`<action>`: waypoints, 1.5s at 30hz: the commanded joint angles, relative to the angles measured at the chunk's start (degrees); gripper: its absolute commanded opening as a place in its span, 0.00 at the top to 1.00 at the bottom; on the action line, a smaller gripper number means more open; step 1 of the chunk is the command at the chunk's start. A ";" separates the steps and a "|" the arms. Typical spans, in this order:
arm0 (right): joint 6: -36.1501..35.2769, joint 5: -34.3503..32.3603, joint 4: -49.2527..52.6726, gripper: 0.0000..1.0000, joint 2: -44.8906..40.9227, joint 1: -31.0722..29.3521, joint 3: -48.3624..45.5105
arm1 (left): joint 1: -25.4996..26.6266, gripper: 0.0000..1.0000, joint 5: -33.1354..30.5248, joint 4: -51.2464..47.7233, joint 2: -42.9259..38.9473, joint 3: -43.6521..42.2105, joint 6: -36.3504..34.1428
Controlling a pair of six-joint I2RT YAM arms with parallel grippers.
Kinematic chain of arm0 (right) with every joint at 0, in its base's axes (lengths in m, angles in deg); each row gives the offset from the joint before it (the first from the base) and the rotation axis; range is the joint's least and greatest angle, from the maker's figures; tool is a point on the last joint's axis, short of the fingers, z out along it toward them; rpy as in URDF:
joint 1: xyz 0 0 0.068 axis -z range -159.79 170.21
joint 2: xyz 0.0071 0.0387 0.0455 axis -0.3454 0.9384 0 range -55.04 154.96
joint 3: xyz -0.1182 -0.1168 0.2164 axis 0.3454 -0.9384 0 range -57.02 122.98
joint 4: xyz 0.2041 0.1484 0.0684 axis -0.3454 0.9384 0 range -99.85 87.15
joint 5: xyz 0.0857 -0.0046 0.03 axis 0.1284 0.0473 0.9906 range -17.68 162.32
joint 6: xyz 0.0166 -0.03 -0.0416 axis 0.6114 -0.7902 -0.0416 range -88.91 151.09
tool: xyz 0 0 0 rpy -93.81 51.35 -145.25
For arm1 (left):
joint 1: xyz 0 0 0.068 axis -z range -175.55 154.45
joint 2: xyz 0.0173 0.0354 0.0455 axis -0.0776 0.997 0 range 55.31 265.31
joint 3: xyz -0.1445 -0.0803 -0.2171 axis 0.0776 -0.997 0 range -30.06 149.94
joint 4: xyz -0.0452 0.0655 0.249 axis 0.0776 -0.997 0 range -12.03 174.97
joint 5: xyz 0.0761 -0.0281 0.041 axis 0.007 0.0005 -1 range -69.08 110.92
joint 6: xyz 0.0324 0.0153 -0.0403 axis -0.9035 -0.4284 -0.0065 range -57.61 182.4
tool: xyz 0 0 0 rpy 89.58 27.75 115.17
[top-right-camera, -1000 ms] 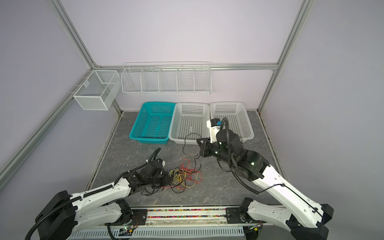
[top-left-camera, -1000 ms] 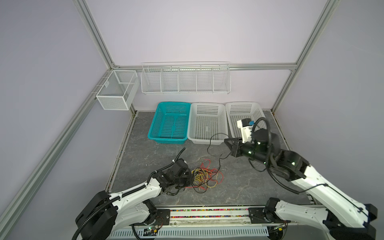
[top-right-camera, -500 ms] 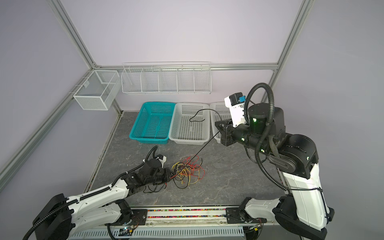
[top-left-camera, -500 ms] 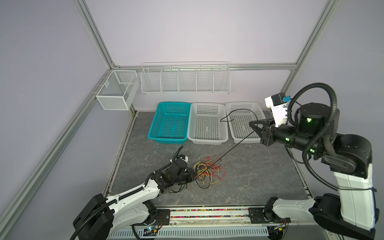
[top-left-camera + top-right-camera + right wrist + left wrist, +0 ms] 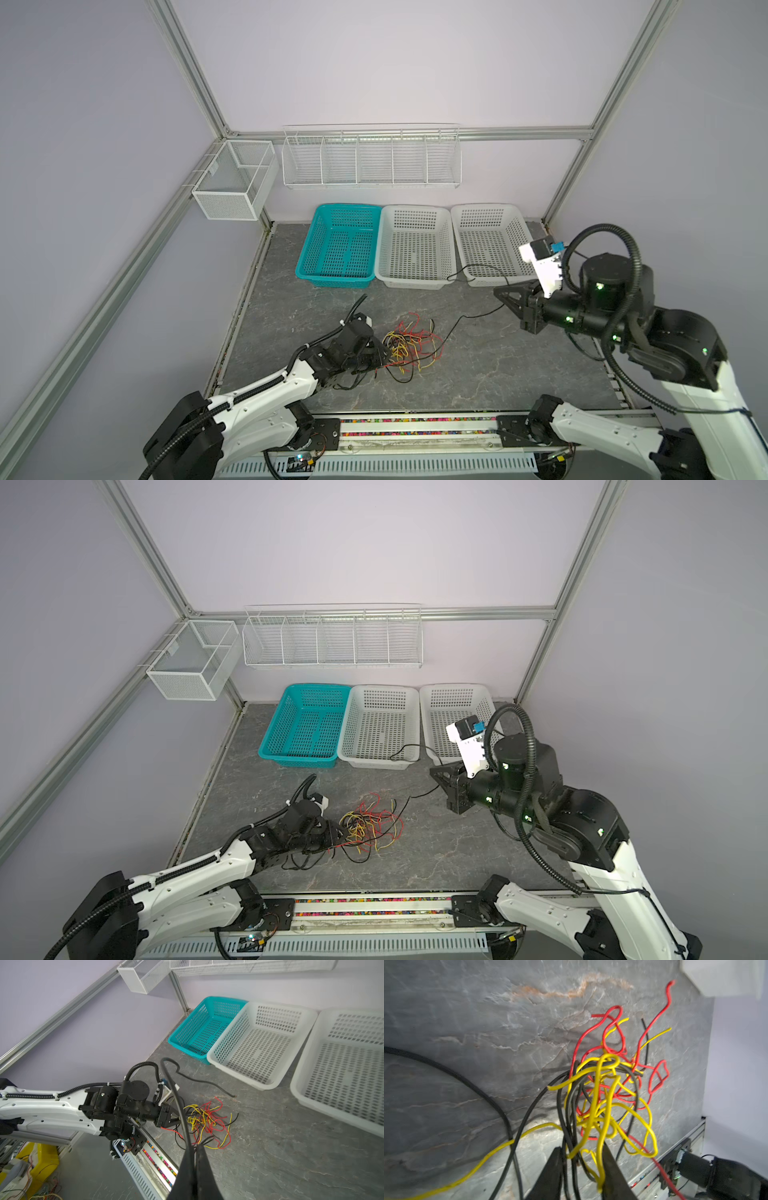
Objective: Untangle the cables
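Quick update: half a sec ago my right gripper (image 5: 498, 293) was way up high w/ the long thin black cable (image 5: 462, 318) pulled tight out of the pile. Now it's come down a little but is still high over the grey stone-look tabletop (image 5: 519, 374) and the black cable sags slack. It's clamped tight on that cable mid-length. The free tail curls off toward the front of the white perforated plastic basket (image 5: 413, 283), and the other end runs back into the tangle of thin red, yellow and black wires (image 5: 409, 345) at front-centre. My left gripper (image 5: 581, 1152) was pinching the tangle a sec ago, but its jaws are parted now, w/ yellow + black strands lying loose between them. So imo the pull didn't free the black one, and w/ nothing anchoring the pile I prob need to re-pin it before tugging again.
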State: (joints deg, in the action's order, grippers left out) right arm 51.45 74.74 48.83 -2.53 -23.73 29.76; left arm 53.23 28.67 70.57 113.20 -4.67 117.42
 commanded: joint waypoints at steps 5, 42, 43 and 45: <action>5.95 10.73 -13.96 0.90 -4.68 0.11 -23.66 | -0.21 0.45 -1.33 -4.87 -3.28 6.96 -1.32; 8.19 -18.76 -48.26 0.44 34.76 -32.98 -40.86 | -0.26 0.32 -6.78 -13.73 -11.08 5.95 -1.92; 7.69 -18.76 -48.95 0.43 35.29 -32.97 -40.71 | -0.31 0.32 -6.76 -13.65 -11.12 5.82 -1.79; 7.07 -18.02 -50.30 0.42 36.34 -32.99 -40.47 | -0.20 0.32 -6.77 -13.61 -11.10 5.59 -1.82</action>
State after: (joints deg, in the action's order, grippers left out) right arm 60.15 59.40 1.77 32.48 -56.50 -11.70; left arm 53.23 23.05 57.64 102.64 1.78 115.71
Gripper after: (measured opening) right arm 0.577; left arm 0.680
